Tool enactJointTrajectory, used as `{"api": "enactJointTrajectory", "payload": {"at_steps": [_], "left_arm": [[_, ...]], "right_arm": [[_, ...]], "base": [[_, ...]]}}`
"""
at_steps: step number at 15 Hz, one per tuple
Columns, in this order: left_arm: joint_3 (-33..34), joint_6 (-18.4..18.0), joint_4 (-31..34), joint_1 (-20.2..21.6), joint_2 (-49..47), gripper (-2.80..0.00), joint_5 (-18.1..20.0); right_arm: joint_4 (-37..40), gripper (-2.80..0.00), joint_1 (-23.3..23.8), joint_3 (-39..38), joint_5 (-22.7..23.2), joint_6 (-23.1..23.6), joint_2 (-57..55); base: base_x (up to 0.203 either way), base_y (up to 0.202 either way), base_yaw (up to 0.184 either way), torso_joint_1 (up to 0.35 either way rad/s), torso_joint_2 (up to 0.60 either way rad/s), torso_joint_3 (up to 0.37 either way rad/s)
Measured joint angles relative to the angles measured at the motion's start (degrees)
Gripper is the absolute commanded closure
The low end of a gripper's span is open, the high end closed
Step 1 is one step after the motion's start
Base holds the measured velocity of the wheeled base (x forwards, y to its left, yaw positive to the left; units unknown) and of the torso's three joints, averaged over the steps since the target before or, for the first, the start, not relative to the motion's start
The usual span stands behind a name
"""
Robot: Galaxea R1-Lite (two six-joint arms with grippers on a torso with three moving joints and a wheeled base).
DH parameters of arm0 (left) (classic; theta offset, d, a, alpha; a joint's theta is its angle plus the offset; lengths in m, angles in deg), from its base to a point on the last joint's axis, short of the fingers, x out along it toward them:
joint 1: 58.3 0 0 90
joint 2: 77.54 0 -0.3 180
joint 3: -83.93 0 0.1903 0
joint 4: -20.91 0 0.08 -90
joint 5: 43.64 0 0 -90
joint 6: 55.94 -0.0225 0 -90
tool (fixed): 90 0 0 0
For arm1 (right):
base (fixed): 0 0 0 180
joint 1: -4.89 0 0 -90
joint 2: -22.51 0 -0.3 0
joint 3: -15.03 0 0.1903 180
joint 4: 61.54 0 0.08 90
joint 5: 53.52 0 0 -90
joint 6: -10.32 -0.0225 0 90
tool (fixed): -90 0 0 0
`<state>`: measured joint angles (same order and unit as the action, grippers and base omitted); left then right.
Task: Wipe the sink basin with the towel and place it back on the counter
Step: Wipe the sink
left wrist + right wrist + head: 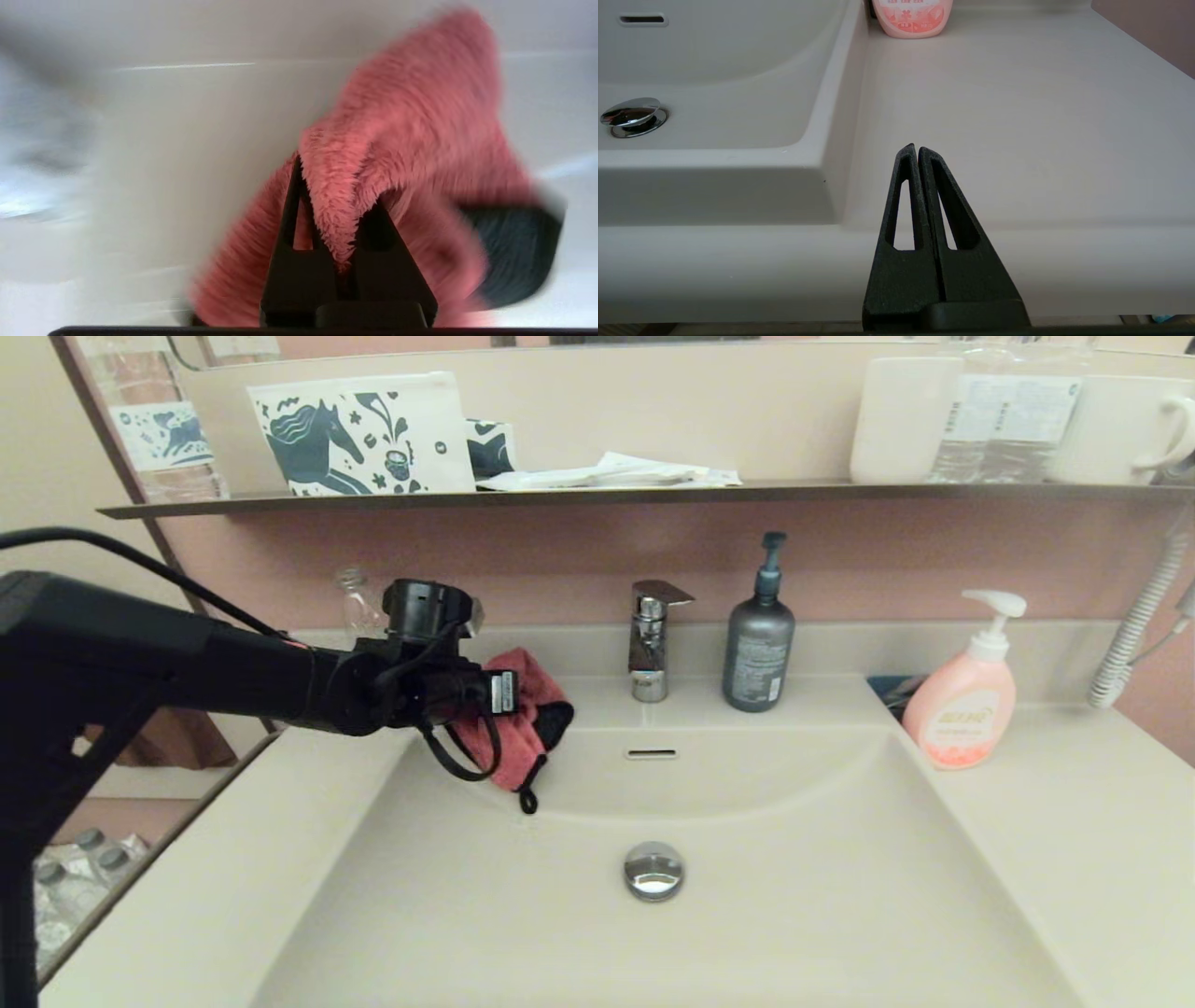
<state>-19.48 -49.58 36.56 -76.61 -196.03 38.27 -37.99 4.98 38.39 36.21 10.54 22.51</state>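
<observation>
A bathroom: a vanity sink basin, faucet, soap pump bottles and mirror shelf.

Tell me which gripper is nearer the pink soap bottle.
Right. The right gripper, shut and empty, sits at the counter's front edge with the pink soap bottle ahead. The left gripper holds the towel above the sink basin's far left corner.

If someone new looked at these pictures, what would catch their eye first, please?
First, the coral-pink towel bunched in the left tool, held above the sink basin's back-left corner. Next, the chrome drain plug mid-basin, and the pink soap bottle on the counter at right.
</observation>
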Motion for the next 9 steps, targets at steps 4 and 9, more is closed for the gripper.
{"api": "enactJointTrajectory", "payload": {"at_steps": [4,9], "left_arm": [[-3.38,0.89,-0.05,-5.80,-2.10,0.00,-4.53],[-8.11,1.90,1.12,-12.73,-5.03,0.00,-8.97]], "right_arm": [[0.00,0.00,0.04,0.00,0.00,0.01,0.00],[0.00,0.00,0.00,0.00,0.00,0.00,0.00]], "base": [[0.000,0.000,0.000,0.000,0.00,0.000],[0.000,0.000,0.000,0.000,0.00,0.000]]}}
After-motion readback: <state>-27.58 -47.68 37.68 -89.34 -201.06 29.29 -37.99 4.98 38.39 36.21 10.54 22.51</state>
